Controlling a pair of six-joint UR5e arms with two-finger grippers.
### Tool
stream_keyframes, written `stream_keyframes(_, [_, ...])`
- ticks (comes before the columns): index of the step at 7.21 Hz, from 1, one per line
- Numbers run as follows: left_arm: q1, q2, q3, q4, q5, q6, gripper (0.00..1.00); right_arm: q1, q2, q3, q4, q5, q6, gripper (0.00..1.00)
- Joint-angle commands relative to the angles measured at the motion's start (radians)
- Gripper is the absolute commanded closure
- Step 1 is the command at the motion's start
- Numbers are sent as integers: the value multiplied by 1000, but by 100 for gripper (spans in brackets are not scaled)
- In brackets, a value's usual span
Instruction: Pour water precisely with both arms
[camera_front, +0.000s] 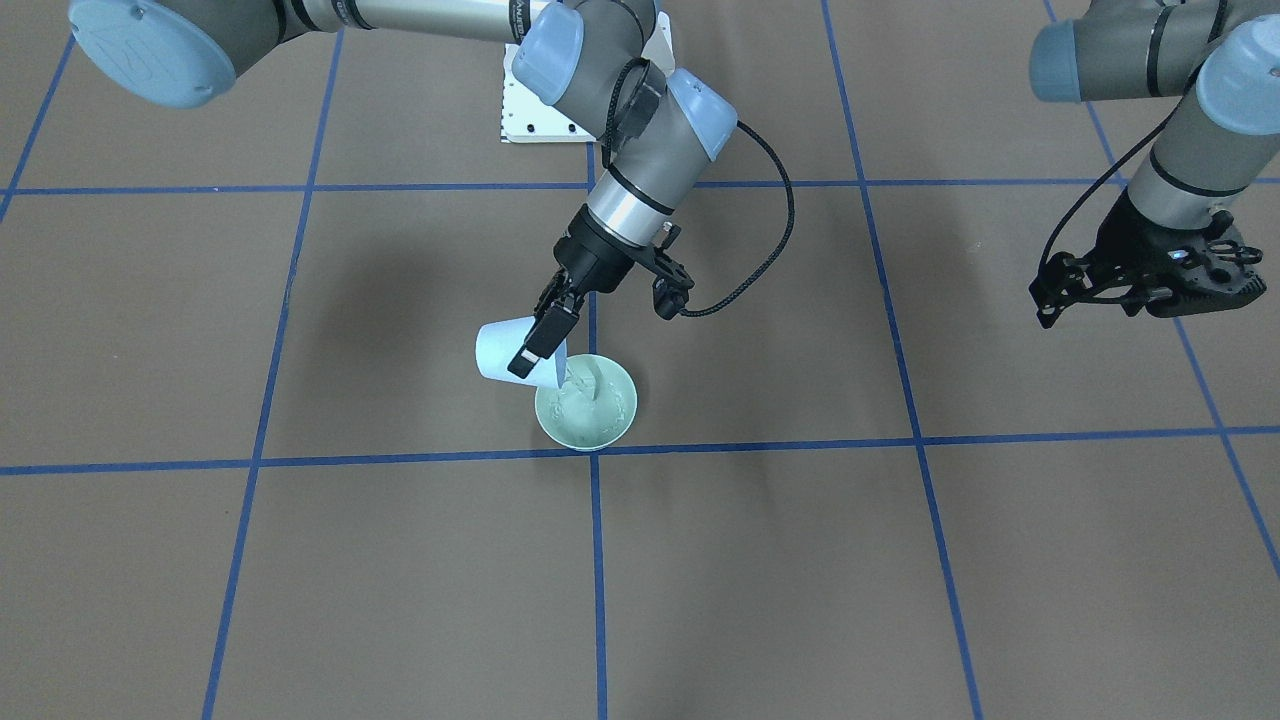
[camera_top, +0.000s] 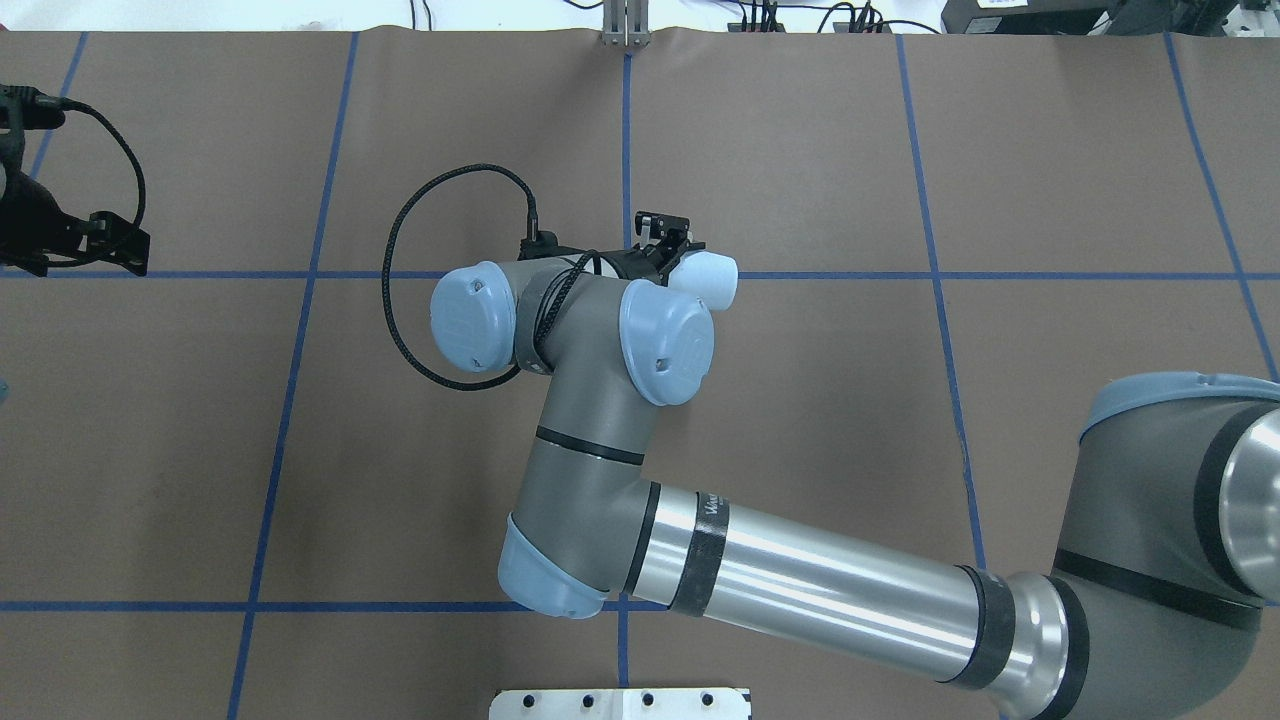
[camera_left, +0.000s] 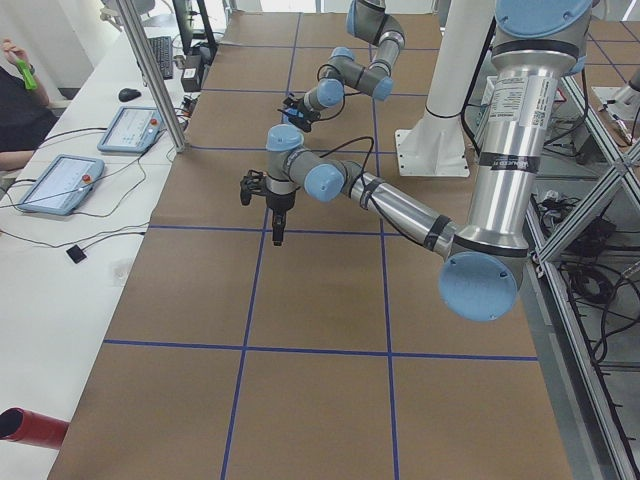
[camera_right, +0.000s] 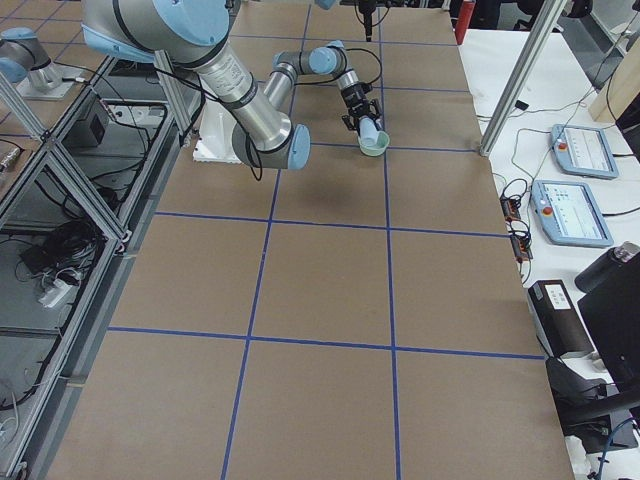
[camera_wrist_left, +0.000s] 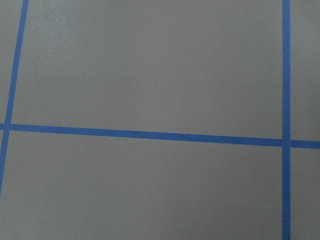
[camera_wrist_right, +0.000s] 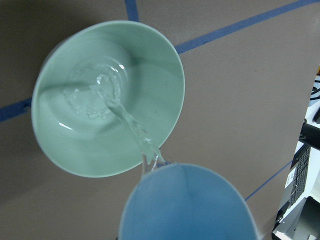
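Observation:
My right gripper (camera_front: 540, 350) is shut on a light-blue cup (camera_front: 497, 352) and holds it tipped over a pale green bowl (camera_front: 600, 425). In the right wrist view a thin stream of water (camera_wrist_right: 127, 122) runs from the cup's lip (camera_wrist_right: 187, 205) into the bowl (camera_wrist_right: 165, 120), which holds a little water. The overhead view shows the cup (camera_top: 708, 280) past the wrist; the bowl is hidden under the arm. My left gripper (camera_front: 1190, 285) hangs empty above bare table, far off to the side, pointing down. I cannot tell whether it is open or shut.
The white bolted pedestal plate (camera_front: 530, 120) sits behind the bowl at the robot's base. Blue tape lines grid the brown table. Tablets (camera_left: 62, 183) and an aluminium post (camera_left: 150, 70) stand on the operators' side. A red cylinder (camera_left: 25, 425) lies at the near corner.

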Motion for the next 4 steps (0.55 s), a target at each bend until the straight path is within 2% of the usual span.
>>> stream_keyframes(1, [0, 0, 1, -1, 0, 0, 0, -13, 10, 0, -42, -43, 0, 100])
stream_keyframes(4, [0, 0, 0, -1, 0, 0, 0, -14, 13, 17, -25, -40, 17, 100])
